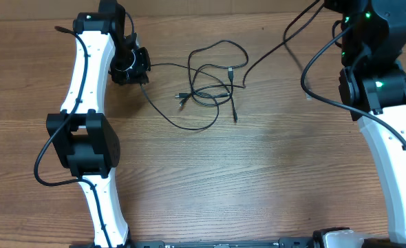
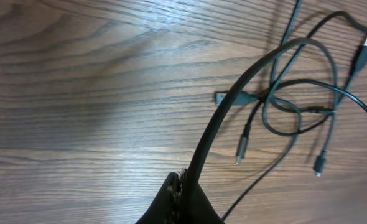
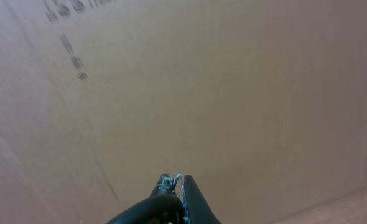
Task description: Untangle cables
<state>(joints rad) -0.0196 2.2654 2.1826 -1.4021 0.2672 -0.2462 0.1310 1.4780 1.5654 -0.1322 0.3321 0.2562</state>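
Wood-grain table [image 1: 272, 158], cardboard wall [image 3: 233, 93] — left pincer [image 2: 182, 182] gripping tangled cables [image 1: 210, 86], right pincer [image 3: 178, 185] closed.

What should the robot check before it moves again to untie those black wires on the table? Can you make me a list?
1. Does the left hand grip one thin black cable? Ok: the cable runs out from between its closed fingers.
2. Is the right hand free to help? Not ok: it is shut on a black cable, and it faces a brown cardboard wall, not the wires.
3. Is the knot of thin black cables undone? Not ok: loops cross each other on the brown wooden table.
4. Can the silver-tipped plug end slide out? Cannot tell: other strands lie close by.
5. Where does the held cable run through the knot? Cannot tell.
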